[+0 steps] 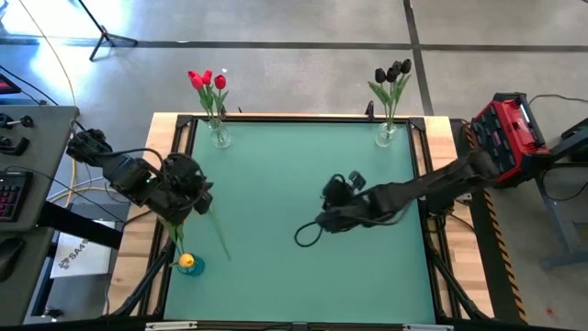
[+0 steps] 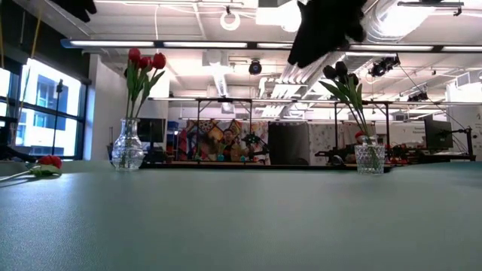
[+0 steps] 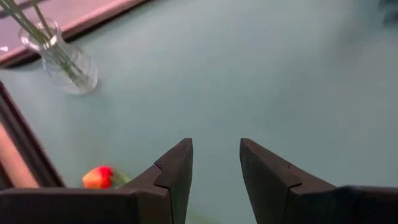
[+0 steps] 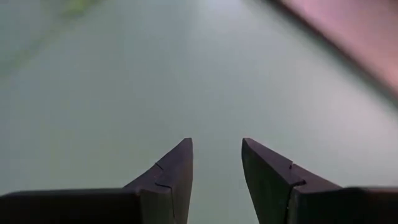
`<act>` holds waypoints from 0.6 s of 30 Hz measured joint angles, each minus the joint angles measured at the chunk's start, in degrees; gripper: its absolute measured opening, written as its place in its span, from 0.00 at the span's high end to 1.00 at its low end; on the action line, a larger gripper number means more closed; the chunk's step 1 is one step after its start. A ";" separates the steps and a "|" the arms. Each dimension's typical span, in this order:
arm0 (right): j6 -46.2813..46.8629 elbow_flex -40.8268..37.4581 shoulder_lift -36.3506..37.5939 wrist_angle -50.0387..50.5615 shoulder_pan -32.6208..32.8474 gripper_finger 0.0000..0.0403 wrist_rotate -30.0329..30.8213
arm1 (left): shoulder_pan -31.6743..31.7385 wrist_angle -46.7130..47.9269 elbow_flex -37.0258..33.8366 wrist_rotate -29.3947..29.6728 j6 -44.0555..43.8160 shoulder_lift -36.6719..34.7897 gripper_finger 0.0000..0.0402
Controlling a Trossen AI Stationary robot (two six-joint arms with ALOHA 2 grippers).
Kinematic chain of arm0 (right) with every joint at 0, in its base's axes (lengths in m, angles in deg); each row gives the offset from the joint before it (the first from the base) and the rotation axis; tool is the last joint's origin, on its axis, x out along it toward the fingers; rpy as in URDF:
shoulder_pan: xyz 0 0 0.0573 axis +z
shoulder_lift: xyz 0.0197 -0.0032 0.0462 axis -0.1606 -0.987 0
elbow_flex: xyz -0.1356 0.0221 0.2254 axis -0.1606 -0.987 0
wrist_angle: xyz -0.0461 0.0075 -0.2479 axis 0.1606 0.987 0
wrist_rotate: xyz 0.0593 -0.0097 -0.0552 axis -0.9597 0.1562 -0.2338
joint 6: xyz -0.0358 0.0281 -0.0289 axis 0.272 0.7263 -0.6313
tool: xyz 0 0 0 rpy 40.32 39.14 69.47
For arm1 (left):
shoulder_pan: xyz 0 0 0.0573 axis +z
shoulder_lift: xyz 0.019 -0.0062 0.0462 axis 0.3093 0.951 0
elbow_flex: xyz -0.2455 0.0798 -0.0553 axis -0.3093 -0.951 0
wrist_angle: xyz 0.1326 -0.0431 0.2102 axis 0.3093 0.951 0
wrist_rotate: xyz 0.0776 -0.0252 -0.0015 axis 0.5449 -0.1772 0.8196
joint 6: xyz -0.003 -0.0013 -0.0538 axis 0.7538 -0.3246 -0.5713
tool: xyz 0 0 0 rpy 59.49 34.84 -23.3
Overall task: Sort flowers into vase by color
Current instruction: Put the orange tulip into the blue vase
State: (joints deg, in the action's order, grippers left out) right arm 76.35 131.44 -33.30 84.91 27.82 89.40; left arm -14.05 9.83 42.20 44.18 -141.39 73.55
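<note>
Two clear glass vases stand at the table's far edge. The left vase [image 1: 219, 136] [image 2: 126, 150] [image 3: 62, 59] holds red tulips [image 1: 207, 83]; the right vase [image 1: 386, 136] [image 2: 369, 158] holds dark tulips [image 1: 393, 74]. One tulip with an orange-red head [image 1: 186, 264] [image 3: 98, 177] [image 2: 49, 162] lies flat on the mat near the middle of its left side, with its thin green stem [image 1: 220, 234] attached. My left gripper [image 1: 191, 204] [image 3: 216, 162] hovers open above that stem area. My right gripper [image 1: 317, 225] [image 4: 216, 162] hangs open over the middle of the mat.
The green mat [image 1: 303, 165] is framed by a wooden border [image 1: 165, 124]. A red and black case [image 1: 505, 133] sits beyond the right edge, and a keyboard [image 1: 7, 188] and gear sit to the left. The mat is bare between the two vases.
</note>
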 joint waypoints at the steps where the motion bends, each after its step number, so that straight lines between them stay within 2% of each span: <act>1: -0.79 -4.31 2.04 -5.96 -0.19 0.69 -1.69 | 0.50 -0.53 0.00 1.15 0.07 0.00 0.70; 5: -1.25 -18.94 8.31 -27.50 -1.48 0.69 -8.56 | 4.28 -3.75 -1.14 1.68 3.36 0.30 0.70; 8: -0.21 -26.44 9.58 -37.86 -2.90 0.69 -11.19 | 9.50 -7.05 -3.81 -2.79 5.50 0.54 0.70; 12: 2.02 -32.54 9.80 -45.49 -4.35 0.69 -11.74 | 15.95 -7.23 -8.37 -6.06 3.48 1.11 0.70; 18: 1.79 -36.86 9.78 -48.43 -4.79 0.69 -11.98 | 20.72 -8.62 -16.53 -10.13 -2.15 2.22 0.70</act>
State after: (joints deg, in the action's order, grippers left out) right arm 78.15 94.58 -23.53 36.47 23.03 77.41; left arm 6.67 1.21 25.68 34.05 -143.54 75.77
